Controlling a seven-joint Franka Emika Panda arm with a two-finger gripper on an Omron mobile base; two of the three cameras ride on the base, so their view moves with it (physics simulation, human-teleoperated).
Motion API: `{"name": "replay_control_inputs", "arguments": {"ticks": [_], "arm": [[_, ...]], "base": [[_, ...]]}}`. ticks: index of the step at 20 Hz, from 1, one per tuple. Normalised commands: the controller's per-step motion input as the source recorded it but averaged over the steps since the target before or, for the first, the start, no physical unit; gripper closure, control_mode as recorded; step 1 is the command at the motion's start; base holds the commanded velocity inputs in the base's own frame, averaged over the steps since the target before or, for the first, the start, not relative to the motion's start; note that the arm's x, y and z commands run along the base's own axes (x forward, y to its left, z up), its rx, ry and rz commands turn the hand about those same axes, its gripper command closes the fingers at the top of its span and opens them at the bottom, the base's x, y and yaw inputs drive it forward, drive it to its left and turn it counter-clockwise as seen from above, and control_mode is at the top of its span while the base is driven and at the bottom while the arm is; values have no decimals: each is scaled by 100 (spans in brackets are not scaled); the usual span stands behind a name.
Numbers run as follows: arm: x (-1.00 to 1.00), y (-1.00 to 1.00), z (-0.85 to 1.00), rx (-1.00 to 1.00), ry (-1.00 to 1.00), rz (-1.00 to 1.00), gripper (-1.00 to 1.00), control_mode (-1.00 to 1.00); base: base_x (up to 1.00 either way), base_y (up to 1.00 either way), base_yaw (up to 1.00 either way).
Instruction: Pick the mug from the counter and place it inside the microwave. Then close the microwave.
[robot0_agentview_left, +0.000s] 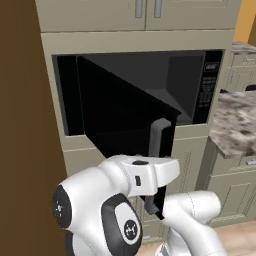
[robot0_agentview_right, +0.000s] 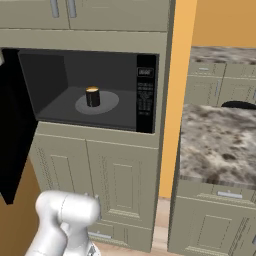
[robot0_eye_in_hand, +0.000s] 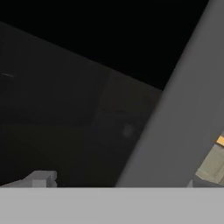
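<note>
The small black cylindrical mug with a tan-orange top (robot0_agentview_right: 92, 96) stands upright on the round grey turntable (robot0_agentview_right: 107, 103) inside the large black built-in microwave (robot0_agentview_right: 102, 91), a little left of the turntable's middle. The microwave sits in beige cabinetry (robot0_agentview_right: 120, 170), with its dark button panel and display (robot0_agentview_right: 145, 97) on the right of the cavity.

The microwave's dark glass door (robot0_agentview_left: 125, 125) is swung open, hinged at the left and angled out toward the base. Its grey bar handle (robot0_agentview_left: 158, 137) runs upright along the door's free edge. In the hand view the same grey bar handle (robot0_eye_in_hand: 183, 113) crosses the picture as a broad slanting band very close to the camera, with the dark glass behind it.

The white arm with dark joints (robot0_agentview_left: 120, 200) is folded low in front of the door, its hand in front of the handle's middle. The pincer's tips (robot0_eye_in_hand: 41, 178) barely show at the bottom of the hand view; its jaws stand spread wide and grip nothing.

To the right, the grey-brown mottled stone bench (robot0_agentview_right: 220, 142) over beige cabinet fronts stands beside an orange wall (robot0_agentview_right: 182, 75).
</note>
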Motion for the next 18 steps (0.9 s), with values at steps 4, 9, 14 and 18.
{"name": "replay_control_inputs", "arguments": {"ticks": [4,9,14,18], "arm": [[42,-53,0,0,8,14,-100,-100],[49,-34,0,0,1,13,-100,-100],[59,-22,0,0,4,12,-100,-100],[67,-24,0,1,7,13,-100,-100]], "base": [[0,0,0],[0,0,0],[0,0,0],[0,0,0]]}}
